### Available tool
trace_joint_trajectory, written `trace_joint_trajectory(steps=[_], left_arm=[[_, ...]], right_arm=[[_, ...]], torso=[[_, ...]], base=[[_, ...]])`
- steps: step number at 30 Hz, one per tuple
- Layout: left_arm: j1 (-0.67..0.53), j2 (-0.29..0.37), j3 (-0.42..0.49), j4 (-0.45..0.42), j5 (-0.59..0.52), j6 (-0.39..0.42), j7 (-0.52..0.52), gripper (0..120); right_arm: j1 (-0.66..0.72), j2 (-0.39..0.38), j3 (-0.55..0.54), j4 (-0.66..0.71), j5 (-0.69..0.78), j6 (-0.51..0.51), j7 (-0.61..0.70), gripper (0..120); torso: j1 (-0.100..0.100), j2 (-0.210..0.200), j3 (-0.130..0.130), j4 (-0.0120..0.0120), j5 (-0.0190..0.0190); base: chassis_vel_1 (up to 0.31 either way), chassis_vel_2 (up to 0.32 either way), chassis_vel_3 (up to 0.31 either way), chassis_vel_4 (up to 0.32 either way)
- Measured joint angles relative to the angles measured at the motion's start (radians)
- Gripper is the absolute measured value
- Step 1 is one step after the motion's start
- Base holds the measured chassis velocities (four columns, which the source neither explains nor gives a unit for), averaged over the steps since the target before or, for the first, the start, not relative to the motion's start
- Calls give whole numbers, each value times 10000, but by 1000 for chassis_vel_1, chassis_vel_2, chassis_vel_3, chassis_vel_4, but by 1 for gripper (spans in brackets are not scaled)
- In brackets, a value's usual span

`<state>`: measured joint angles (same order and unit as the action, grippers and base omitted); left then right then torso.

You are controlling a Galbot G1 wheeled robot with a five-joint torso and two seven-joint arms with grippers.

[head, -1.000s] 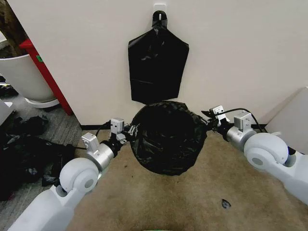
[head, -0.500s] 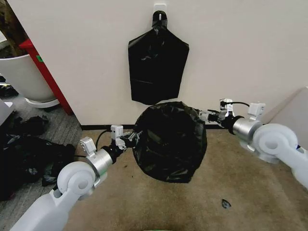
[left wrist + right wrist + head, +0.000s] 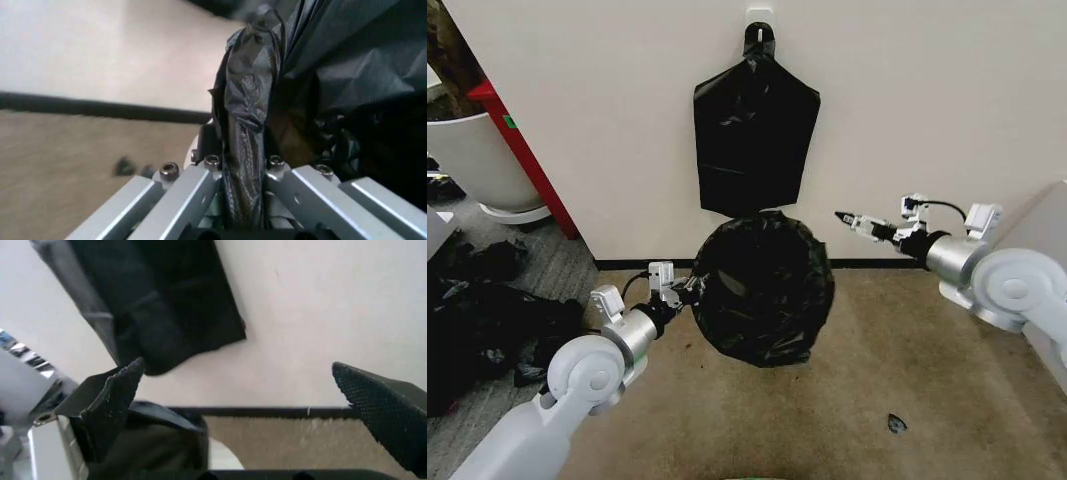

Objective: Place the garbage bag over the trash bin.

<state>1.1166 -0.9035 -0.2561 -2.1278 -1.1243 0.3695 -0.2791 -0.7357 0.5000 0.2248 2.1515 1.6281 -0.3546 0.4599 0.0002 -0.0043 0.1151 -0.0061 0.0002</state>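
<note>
The garbage bag, glossy crinkly black film, is spread open in a round shape by the wall; the trash bin is hidden under it. My left gripper is shut on the bag's left edge. In the left wrist view a fold of the garbage bag runs straight down between the closed fingers. My right gripper hangs open in the air, to the right of the bag and above it, touching nothing. Its textured pads stand wide apart with wall, carpet and parts of the black bags in view between them.
A flat black bag hangs from a wall hook right above the garbage bag. A large white tub and a red post stand at the left, with dark bags heaped on the floor. A small dark scrap lies on the carpet.
My right gripper has let go of the bag's right rim, opened, and drawn up and to the right. The bag has sagged slightly leftward. The left gripper still holds its edge.
</note>
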Motion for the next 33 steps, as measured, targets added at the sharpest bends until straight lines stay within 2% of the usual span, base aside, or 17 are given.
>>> trace_joint_trajectory(steps=[3, 7, 12, 13, 15, 16, 17, 20, 22, 26, 28, 33], left_arm=[[-93, -50, 155, -188, 177, 376, -917, 1], [-279, -54, 287, -234, 604, 456, -1220, 1], [-636, -55, 488, -282, 1484, 376, -1236, 1], [-636, -55, 488, -282, 1484, 376, -1236, 1], [-712, -61, 543, -302, 1871, 270, -1181, 1], [-726, -62, 561, -309, 1972, 238, -1163, 1], [-741, -65, 622, -349, 2222, 166, -1111, 1], [-741, -62, 679, -416, 2597, 75, -1008, 1], [-736, -62, 686, -427, 2674, 53, -987, 1], [-696, -52, 691, -490, 3036, -31, -900, 1], [-677, -50, 686, -513, 3074, -39, -887, 1], [-481, -69, 663, -671, 3462, -162, -771, 1]], right_arm=[[463, 281, -200, 1064, -744, -284, 555, 100], [620, 393, -501, 1996, -1675, -662, 565, 99], [625, 777, -1288, 3010, -2190, -1384, 627, 80], [625, 777, -1288, 3010, -2190, -1384, 627, 80], [964, 1018, -1952, 3129, -2183, -1740, 905, 72], [1097, 1092, -2188, 3129, -2181, -1813, 1012, 68], [1625, 1385, -3073, 3057, -2179, -2034, 1452, 62], [2687, 2025, -4512, 2773, -2163, -2385, 2416, 50], [2929, 2204, -4772, 2682, -2143, -2448, 2711, 47], [4096, 3284, -6021, 2083, -1767, -2799, 4547, 30], [4250, 3447, -6202, 1998, -1623, -2822, 4847, 26], [4764, 4382, -7206, 1221, -1239, -2779, 6432, 5]], torso=[[0, 0, 0, 3, -6], [0, 0, 0, 3, -8], [0, 0, -1, -1, -2], [0, 0, -1, -1, -2], [0, 0, -1, -2, -1], [0, 0, -1, -1, -2], [0, 0, 0, 1, -2], [0, 0, 0, 0, -2], [0, 0, 0, 0, -3], [0, 0, 2, 3, -3], [0, 0, 1, 2, -5], [0, 0, 1, 3, -5]], base=[[0, 0, 0, 0], [0, 0, 0, 0], [0, 0, 0, 0], [0, 0, 0, 0], [0, 0, 0, 0], [0, 0, 0, 0], [0, 0, 0, 0], [0, 0, 0, 0], [0, 0, 0, 0], [0, 0, 0, 0], [0, 0, 0, 0], [0, 0, 0, 0]])
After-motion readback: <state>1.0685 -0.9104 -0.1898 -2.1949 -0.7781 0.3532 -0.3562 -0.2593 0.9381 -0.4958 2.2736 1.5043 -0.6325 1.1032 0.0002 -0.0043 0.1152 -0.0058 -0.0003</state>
